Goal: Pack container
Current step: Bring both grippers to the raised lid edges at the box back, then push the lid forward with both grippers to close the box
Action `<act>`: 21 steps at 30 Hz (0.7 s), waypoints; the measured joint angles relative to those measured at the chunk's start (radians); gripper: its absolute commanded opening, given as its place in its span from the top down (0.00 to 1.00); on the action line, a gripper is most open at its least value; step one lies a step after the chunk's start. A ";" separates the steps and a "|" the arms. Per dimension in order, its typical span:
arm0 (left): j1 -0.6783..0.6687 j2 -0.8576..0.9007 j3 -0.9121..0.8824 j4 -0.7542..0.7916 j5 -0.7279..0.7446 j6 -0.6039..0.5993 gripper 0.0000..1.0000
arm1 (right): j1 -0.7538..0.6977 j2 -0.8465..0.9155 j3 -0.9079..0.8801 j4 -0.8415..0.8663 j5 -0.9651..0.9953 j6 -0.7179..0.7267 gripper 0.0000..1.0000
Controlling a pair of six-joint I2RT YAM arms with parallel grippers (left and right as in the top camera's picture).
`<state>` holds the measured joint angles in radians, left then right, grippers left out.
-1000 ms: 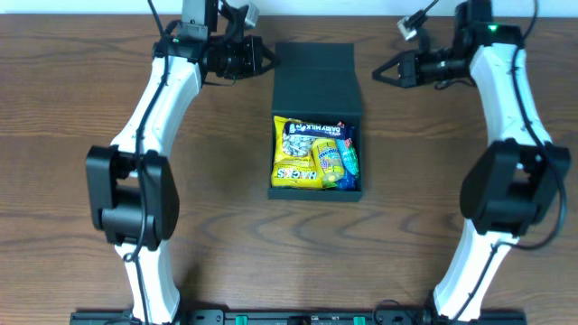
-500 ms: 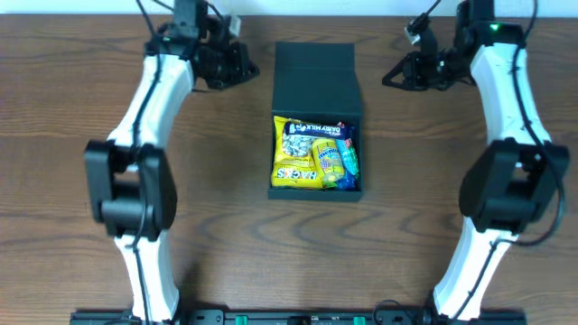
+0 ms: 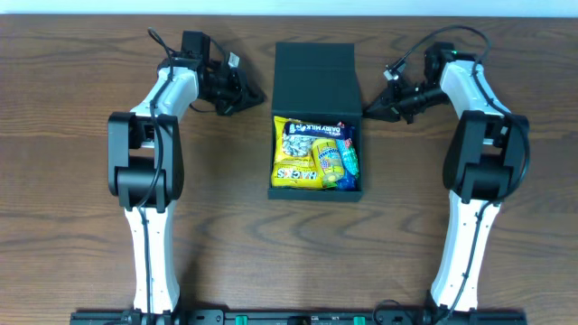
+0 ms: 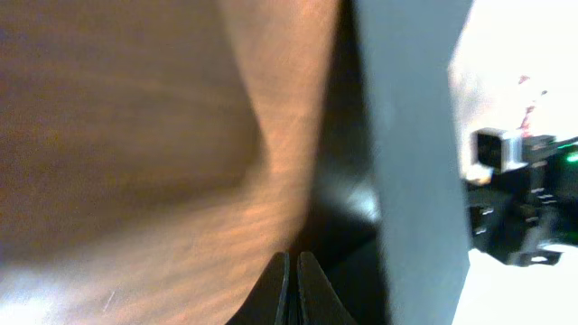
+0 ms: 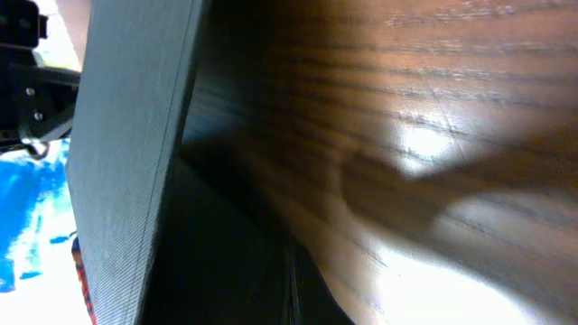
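The dark teal-green container (image 3: 316, 81) sits at the table's middle back, its flap lid open toward the far edge. Its lower half holds yellow and blue snack packets (image 3: 314, 153). My left gripper (image 3: 262, 97) is shut and empty, low by the lid's left edge. In the left wrist view its closed fingers (image 4: 293, 289) point at the container wall (image 4: 411, 162). My right gripper (image 3: 368, 112) is shut and empty at the lid's right edge. In the right wrist view its fingers (image 5: 293, 289) are beside the container wall (image 5: 126, 153).
The brown wooden table (image 3: 90, 226) surrounds the container. Both arms reach in from the front edge and bend toward the container's back half.
Both grippers have dropped beside the open lid, the left to its left edge and the right to its right edge. The container and packets have not moved.
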<state>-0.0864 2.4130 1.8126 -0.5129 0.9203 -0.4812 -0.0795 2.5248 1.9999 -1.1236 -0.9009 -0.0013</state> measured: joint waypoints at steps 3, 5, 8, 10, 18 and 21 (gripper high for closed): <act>-0.009 0.042 0.000 0.102 0.040 -0.067 0.94 | 0.006 0.019 0.000 0.026 -0.024 0.018 0.99; -0.015 0.074 0.000 0.161 0.066 -0.111 0.94 | 0.013 0.035 0.000 0.048 -0.048 0.028 0.99; -0.024 0.113 0.000 0.262 0.123 -0.189 0.94 | 0.021 0.057 0.000 0.082 -0.075 0.046 0.99; -0.031 0.126 0.000 0.343 0.161 -0.257 0.94 | 0.027 0.069 0.000 0.113 -0.115 0.056 0.99; -0.041 0.171 0.001 0.629 0.288 -0.419 0.94 | 0.027 0.070 0.000 0.312 -0.298 0.076 0.98; -0.039 0.177 0.004 0.745 0.333 -0.463 0.94 | 0.018 0.070 0.000 0.330 -0.358 0.076 0.98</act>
<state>-0.1253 2.5900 1.8168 0.2321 1.2537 -0.9443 -0.0616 2.5950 2.0003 -0.7937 -1.2591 0.0746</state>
